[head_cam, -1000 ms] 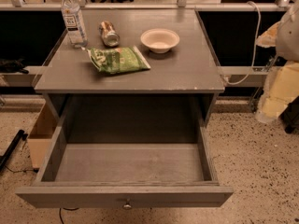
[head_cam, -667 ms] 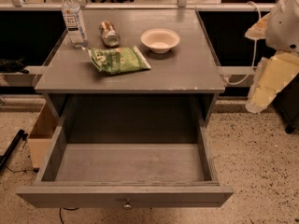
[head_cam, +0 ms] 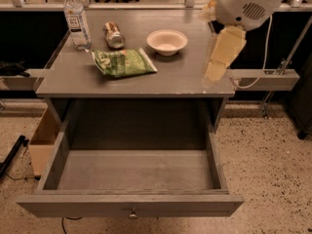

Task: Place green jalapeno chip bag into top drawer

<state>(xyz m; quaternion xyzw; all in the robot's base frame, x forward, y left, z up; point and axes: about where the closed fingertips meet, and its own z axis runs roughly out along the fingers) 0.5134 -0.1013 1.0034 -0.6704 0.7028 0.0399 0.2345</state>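
Speckled floor runs under a grey bench (head_cam: 185,77) that fills the middle of the frame. Below its top, the drawer (head_cam: 131,206) stands pulled fully out toward the bottom edge, its bare interior facing up. At upper right the robot's white arm (head_cam: 246,4) leans in, and its pale gripper (head_cam: 217,69) hangs over the bench's right edge, well apart from the bag; whether it is open or closed, I cannot tell. The bag (head_cam: 123,62) lies flat left of centre on the bench, between the bottle (head_cam: 77,21), the can (head_cam: 113,34) and the bowl (head_cam: 166,41). It is probably light, crinkly and slippery, and will likely sag if lifted by an end. A pinch across the puffed middle, or on a sealed edge, looks safest.
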